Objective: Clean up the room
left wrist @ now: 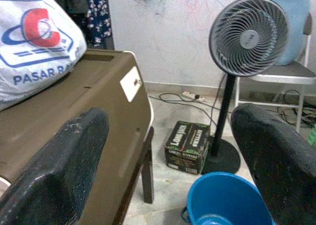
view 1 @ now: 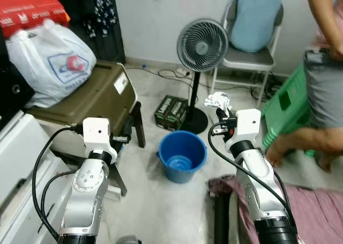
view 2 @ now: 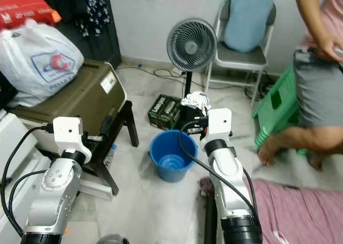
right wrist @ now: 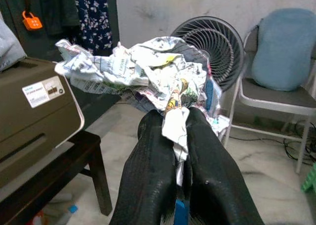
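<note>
A white bag (view 1: pixel 51 61) with a red and blue logo sits on a brown case (view 1: pixel 96 96) at the far left, and the case rests on a dark stand (right wrist: pixel 74 158). The left gripper (left wrist: pixel 168 165) is raised beside the case, its jaws wide with nothing between them (the 2 fingers (left wrist: pixel 59 160) frame the floor ahead). On the pale floor (view 1: pixel 155 206) just right of the stand's leg lies a dark green carton (view 1: pixel 171 112), touching the round base of a grey fan (view 1: pixel 202 44) that stands upright on its pole. In front of the carton is a blue bucket (view 1: pixel 182 155), open end up. The right gripper (right wrist: pixel 180 136) is held above the bucket's right rim, its jaws closed on a crumpled wad of newspaper (right wrist: pixel 143 74), which bunches out beyond the fingertips. Behind the fan a folding chair (view 1: pixel 249 59) carries a blue cushion (view 1: pixel 256 17) against the wall. Farther right, a green crate (view 1: pixel 286 107) stands by a person (view 1: pixel 321 78) standing at the edge. Pink cloth (view 1: pixel 316 212) lies on the floor below them.
</note>
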You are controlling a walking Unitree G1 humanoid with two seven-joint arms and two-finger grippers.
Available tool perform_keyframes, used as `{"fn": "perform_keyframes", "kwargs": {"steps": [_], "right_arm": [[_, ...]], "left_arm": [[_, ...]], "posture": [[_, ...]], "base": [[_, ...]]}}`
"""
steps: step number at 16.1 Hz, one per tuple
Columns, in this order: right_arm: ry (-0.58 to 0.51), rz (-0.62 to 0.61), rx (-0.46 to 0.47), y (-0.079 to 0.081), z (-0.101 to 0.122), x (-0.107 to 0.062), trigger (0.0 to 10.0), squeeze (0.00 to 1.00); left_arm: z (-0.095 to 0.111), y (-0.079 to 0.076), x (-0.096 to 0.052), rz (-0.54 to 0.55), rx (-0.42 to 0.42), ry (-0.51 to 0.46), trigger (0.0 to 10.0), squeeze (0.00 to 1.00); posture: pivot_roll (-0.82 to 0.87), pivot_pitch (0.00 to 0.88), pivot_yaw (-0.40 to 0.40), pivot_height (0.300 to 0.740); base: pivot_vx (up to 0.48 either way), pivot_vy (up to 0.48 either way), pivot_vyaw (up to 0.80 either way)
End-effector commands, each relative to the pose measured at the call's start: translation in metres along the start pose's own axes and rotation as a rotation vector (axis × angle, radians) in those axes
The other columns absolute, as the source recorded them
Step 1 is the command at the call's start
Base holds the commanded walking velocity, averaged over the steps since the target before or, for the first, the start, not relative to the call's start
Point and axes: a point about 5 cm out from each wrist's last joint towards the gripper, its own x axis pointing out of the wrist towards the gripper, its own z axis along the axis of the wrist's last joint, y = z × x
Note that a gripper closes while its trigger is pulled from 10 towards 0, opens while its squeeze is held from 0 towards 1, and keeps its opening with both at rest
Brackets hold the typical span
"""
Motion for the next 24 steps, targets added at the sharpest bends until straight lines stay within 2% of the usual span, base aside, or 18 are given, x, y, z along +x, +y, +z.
{"fn": "perform_keyframes", "kwargs": {"steps": [1, 4, 7, 12, 17, 24], "right_arm": [[-0.009, 0.010, 0.001, 0.0017, 0.0036, 0.0026, 10.0, 0.00], [-0.015, 0.019, -0.012, 0.0022, 0.0048, 0.0036, 10.0, 0.00], [-0.012, 0.024, -0.012, 0.0031, 0.0036, 0.0024, 10.0, 0.00], [-0.010, 0.025, -0.022, 0.0033, 0.0024, 0.0026, 10.0, 0.00], [-0.018, 0.034, -0.028, 0.0065, 0.0028, 0.0033, 10.0, 0.00], [-0.012, 0.029, -0.018, 0.0051, 0.0019, 0.0033, 10.0, 0.00]], "left_arm": [[0.0039, 0.0019, 0.0002, -0.002, 0.000, -0.017, 10.0, 0.00], [0.0037, 0.0014, 0.0002, -0.003, 0.000, -0.015, 10.0, 0.00], [0.0037, 0.0019, 0.0010, -0.002, 0.004, -0.016, 10.0, 0.00], [0.0045, 0.0039, 0.0017, 0.012, 0.008, -0.023, 10.0, 0.00], [0.0048, 0.0053, 0.0004, 0.021, 0.012, -0.023, 10.0, 0.00], [0.0052, 0.0069, 0.0010, 0.035, 0.013, -0.024, 10.0, 0.00]], "posture": [[-0.03, 0.000, -0.030, 0.740], [-0.03, 0.000, -0.030, 0.740], [-0.03, 0.000, -0.030, 0.740], [-0.03, 0.000, -0.029, 0.740], [-0.03, 0.000, -0.027, 0.740], [-0.03, 0.000, -0.028, 0.740]], "base": [[0.334, 0.000, 0.00], [0.334, 0.000, 0.00], [0.322, 0.000, 0.64], [0.295, 0.000, 0.00], [0.288, 0.000, 0.80], [0.139, 0.000, 0.00]]}}
